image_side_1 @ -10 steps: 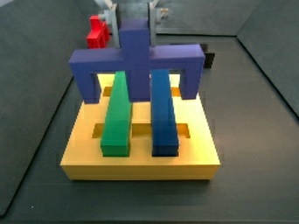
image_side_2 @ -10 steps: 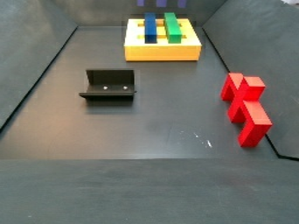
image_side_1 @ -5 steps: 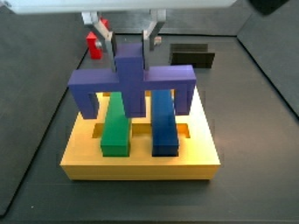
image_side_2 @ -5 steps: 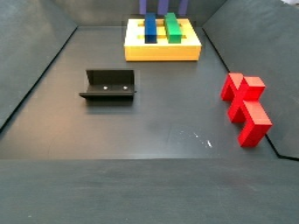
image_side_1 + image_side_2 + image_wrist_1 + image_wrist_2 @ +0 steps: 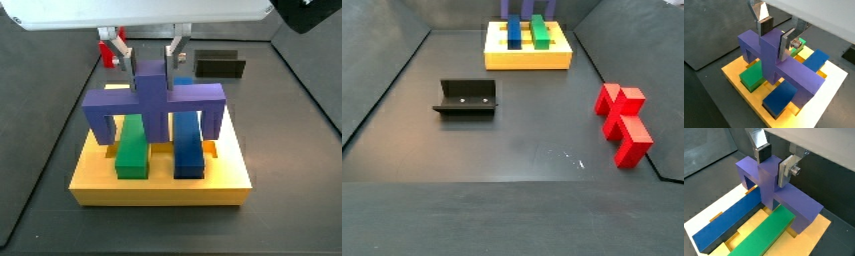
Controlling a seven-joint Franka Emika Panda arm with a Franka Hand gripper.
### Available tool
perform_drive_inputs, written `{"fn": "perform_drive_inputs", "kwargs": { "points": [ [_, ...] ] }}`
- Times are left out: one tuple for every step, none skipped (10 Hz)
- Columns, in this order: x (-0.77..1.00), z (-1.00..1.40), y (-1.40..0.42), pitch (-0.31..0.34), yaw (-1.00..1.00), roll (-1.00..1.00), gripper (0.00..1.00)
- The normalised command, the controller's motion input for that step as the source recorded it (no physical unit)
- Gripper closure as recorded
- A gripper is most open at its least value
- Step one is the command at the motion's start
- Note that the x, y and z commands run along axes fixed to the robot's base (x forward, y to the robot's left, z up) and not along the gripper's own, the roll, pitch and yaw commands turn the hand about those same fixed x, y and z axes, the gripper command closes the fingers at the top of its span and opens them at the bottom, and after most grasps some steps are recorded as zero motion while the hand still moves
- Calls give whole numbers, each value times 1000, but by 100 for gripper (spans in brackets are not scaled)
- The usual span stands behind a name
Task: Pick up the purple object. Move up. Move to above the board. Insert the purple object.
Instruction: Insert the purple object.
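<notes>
Dark grey floor with low walls, fixture [image 5: 466, 97] at mid-left and red block [image 5: 621, 124] at right, both well apart from the action. Gripper [image 5: 147, 62] above the board [image 5: 160, 182], fingers [image 5: 788, 170] clamped on the raised central stub of the purple object [image 5: 154, 105]. Compared with one second ago: piece lower and further forward, crossbar now spanning the green bar [image 5: 131, 148] and the blue bar [image 5: 187, 148], the two outer legs down beside them. Middle leg between the bars, reaching to about their level in both wrist views (actual contact with the slot not resolvable). Judged stage: transport finished, insertion under way but not complete, since the crossbar is clear of the bar tops [image 5: 777, 198]. Next requirement, as a judgement: straight descent with the legs kept square to the slots; any twist likely to jam a leg on a bar edge or on the yellow slab.
</notes>
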Motion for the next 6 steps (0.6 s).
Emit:
{"fn": "perform_drive_inputs", "kwargs": {
  "points": [
    [20, -166, -129, -90, 0, 41, 100],
    [3, -157, -103, -84, 0, 33, 100],
    [31, -123, -71, -73, 0, 0, 100],
    [43, -114, -46, -67, 0, 0, 100],
    [114, -209, 0, -73, 26, 6, 100],
    [77, -240, 0, -71, 37, 29, 100]
  ]
}}
